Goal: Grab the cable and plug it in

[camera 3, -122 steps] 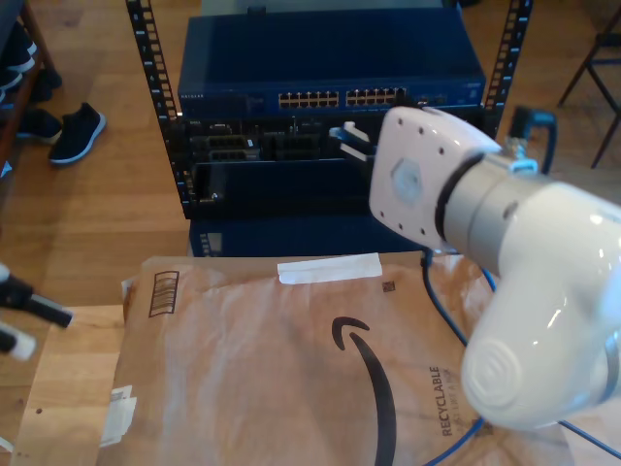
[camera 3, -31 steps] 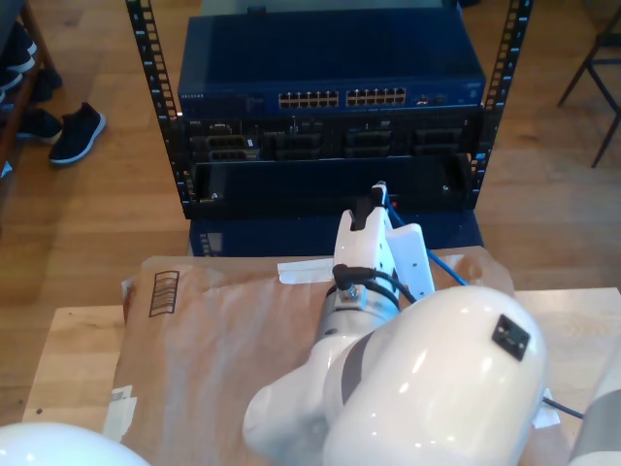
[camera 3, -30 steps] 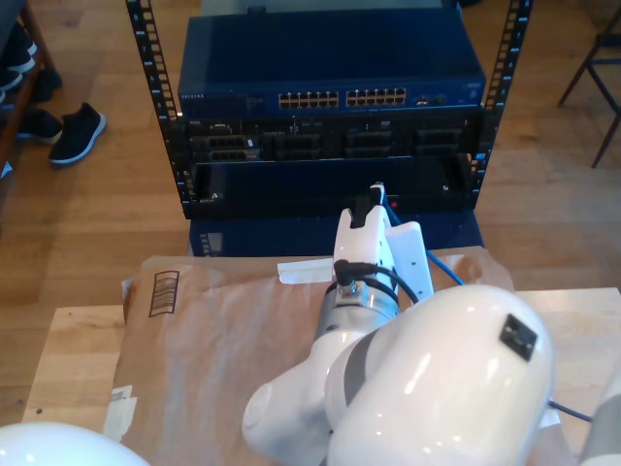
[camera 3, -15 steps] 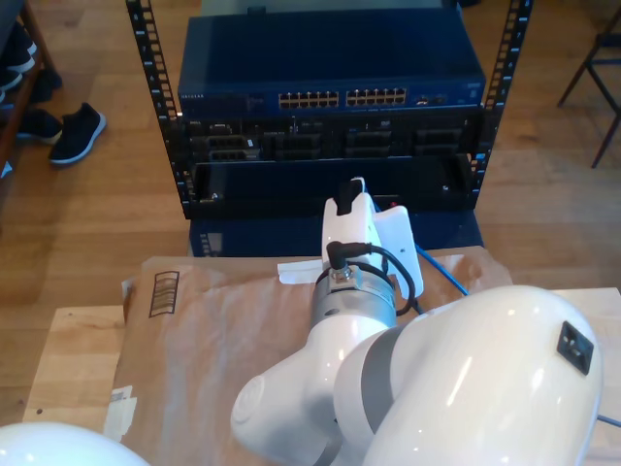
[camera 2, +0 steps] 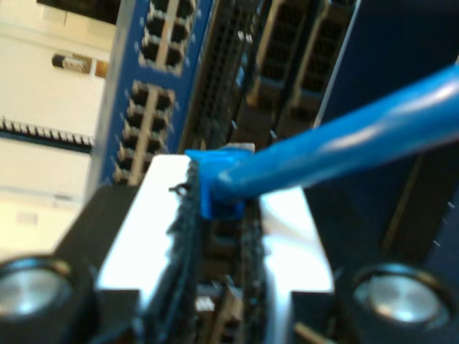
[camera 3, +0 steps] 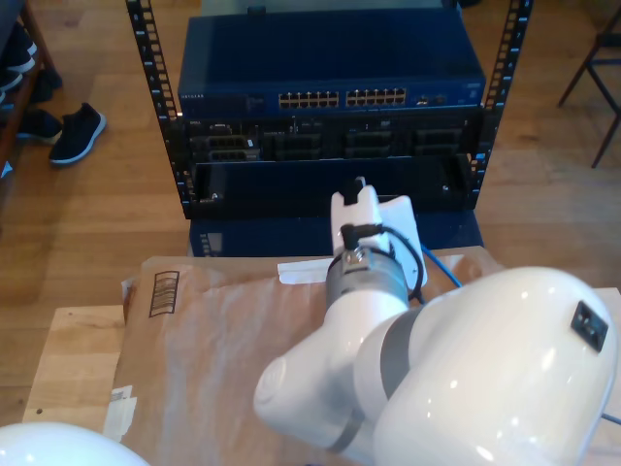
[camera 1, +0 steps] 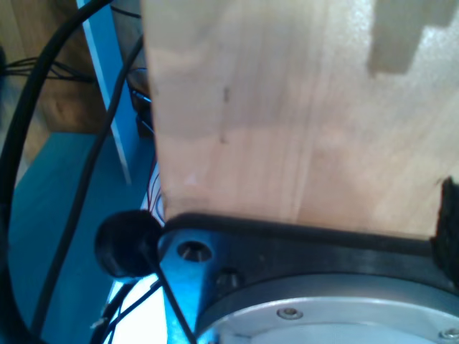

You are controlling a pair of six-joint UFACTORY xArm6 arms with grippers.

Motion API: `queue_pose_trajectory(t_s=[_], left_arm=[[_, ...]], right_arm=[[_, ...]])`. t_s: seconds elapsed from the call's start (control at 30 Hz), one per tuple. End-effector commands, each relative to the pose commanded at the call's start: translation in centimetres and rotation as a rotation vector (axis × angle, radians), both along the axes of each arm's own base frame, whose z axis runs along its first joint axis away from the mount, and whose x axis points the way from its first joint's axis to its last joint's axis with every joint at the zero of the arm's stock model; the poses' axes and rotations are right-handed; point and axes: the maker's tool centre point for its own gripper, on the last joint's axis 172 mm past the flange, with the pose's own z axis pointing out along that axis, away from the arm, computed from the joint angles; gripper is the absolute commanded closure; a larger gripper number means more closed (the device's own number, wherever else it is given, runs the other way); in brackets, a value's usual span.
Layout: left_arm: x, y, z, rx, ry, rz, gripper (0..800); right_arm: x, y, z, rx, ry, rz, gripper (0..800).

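Four seconds back our arm stood close against the rack (camera 3: pixel 330 116), its white wrist covering the rack's front on the exterior view's right. By a second ago it had drawn back over the paper sheet (camera 3: pixel 223 340) below the rack. Since then my second gripper (camera 2: pixel 219 215), clamped on the cable (camera 2: pixel 337 147), has crept toward the rack again, and the arm's big white joint has slid toward the exterior view's right.

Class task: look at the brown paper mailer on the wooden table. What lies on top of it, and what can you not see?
A strip of white tape sits near the brown paper mailer's far edge. A white robot arm hangs in front, covering much of its surface, so anything there is hidden.
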Motion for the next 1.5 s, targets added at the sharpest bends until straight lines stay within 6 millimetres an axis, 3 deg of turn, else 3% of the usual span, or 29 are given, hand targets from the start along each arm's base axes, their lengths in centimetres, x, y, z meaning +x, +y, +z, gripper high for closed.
queue_pose_trajectory(t_s=[0.07,0.23,0.33,0.43,0.5,0.67,0.8,0.93,1.1,1.17,1.27,1.4,1.5], left_arm=[[0.0,0.0,0.0,0.000,0.000,0.000,0],[0.0,0.0,0.0,0.000,0.000,0.000,0],[0.0,0.0,0.0,0.000,0.000,0.000,0],[0.0,0.0,0.0,0.000,0.000,0.000,0],[0.0,0.0,0.0,0.000,0.000,0.000,0],[0.0,0.0,0.0,0.000,0.000,0.000,0],[0.0,0.0,0.0,0.000,0.000,0.000,0],[0.0,0.0,0.0,0.000,0.000,0.000,0],[0.0,0.0,0.0,0.000,0.000,0.000,0],[0.0,0.0,0.0,0.000,0.000,0.000,0],[0.0,0.0,0.0,0.000,0.000,0.000,0],[0.0,0.0,0.0,0.000,0.000,0.000,0],[0.0,0.0,0.0,0.000,0.000,0.000,0]], right_arm=[[0.4,-1.3,0.0,0.013,-0.008,-0.030,797],[1.2,-4.5,2.6,0.025,-0.086,-0.122,798],[1.4,-5.1,2.3,0.067,-0.090,-0.142,799],[2.3,-7.7,2.3,0.092,-0.098,-0.190,799],[3.0,-7.4,3.0,0.082,-0.120,-0.163,800],[4.3,-8.8,3.3,0.134,-0.147,-0.154,800],[5.8,-9.1,3.9,0.158,-0.142,-0.146,800],[6.8,-7.4,5.2,0.190,-0.177,-0.096,800],[7.3,-5.8,2.8,0.239,-0.167,-0.060,800],[8.1,-7.1,1.6,0.250,-0.169,-0.091,800],[9.8,-5.9,2.0,0.231,-0.265,-0.067,800],[11.6,-7.2,1.8,0.226,-0.297,-0.097,800],[12.5,-6.9,1.4,0.227,-0.304,-0.098,800]])
